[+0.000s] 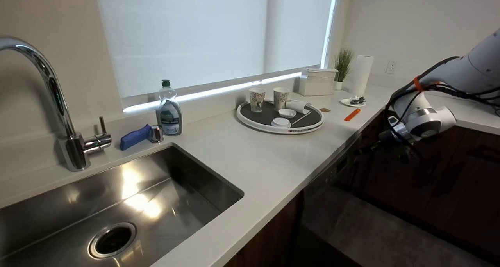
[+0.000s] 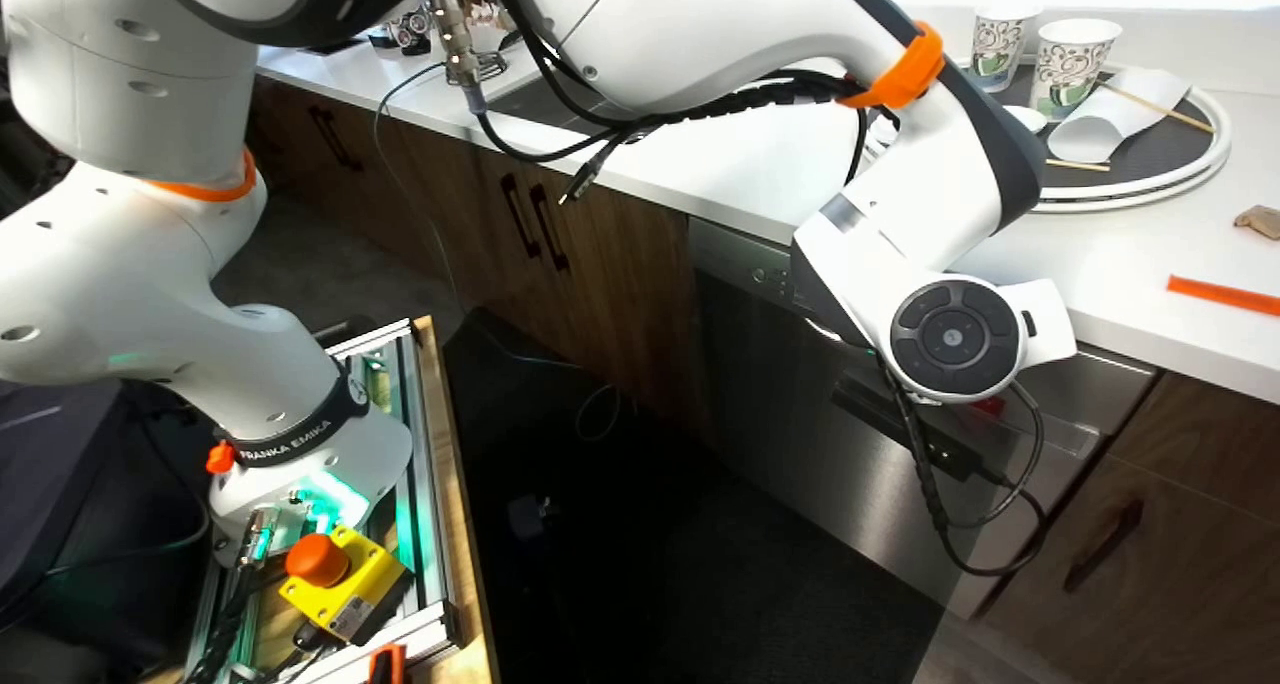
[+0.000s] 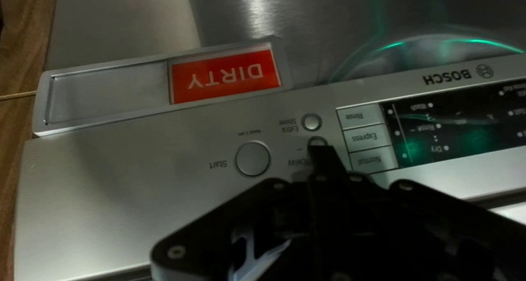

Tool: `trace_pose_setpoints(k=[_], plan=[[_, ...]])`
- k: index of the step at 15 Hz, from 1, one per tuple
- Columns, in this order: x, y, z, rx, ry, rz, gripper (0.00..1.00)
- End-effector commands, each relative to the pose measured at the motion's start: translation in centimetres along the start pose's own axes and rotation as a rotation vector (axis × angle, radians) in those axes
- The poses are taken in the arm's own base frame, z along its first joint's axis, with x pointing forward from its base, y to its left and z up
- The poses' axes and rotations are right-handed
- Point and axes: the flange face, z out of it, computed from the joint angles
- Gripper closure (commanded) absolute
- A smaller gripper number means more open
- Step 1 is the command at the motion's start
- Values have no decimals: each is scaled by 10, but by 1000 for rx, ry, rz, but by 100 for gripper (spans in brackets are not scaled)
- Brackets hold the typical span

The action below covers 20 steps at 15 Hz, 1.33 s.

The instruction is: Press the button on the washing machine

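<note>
Most likely meant for the press: the round Start button (image 3: 252, 158) on the control panel (image 3: 123, 182) of the dishwasher (image 2: 790, 434), near the centre of the frame in the wrist view; no certainty from the task sentence alone. Stretched lengthwise across that frame, tilting slightly up to the right, lettering upside down. Just right of Start, the smaller Extra Shine button (image 3: 311, 122), with the Delay button (image 3: 318, 141) below it.

Turning on one relation: Start to the left of the fingers (image 3: 326, 162), slightly lower than their tip, along the panel's long axis; Delay right at that tip and partly covered by it. Clenched together into one dark point, apparently with nothing between. Cannot tell whether touching the panel or just short of it. If going for Start, probably needing a shift left along the panel, then a straight push; otherwise risking Delay instead.

Farther out, a red DIRTY sign (image 3: 226, 75) at upper middle, a black display (image 3: 452, 125) toward the right edge, a wooden cabinet front (image 3: 24, 38) at upper left. In an exterior view, built in beneath the pale surface (image 2: 1130, 254), partly behind the robot arm (image 2: 930, 214); at upper right, a round tray (image 2: 1130, 196) with paper cups (image 2: 1075, 64).
</note>
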Motion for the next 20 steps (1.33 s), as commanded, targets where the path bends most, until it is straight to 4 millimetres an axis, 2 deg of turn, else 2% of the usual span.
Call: trace_pose_setpoints(k=[1, 20], plan=[[-1, 2, 8, 29, 9, 29, 100], [10, 5, 20, 18, 52, 48, 100]])
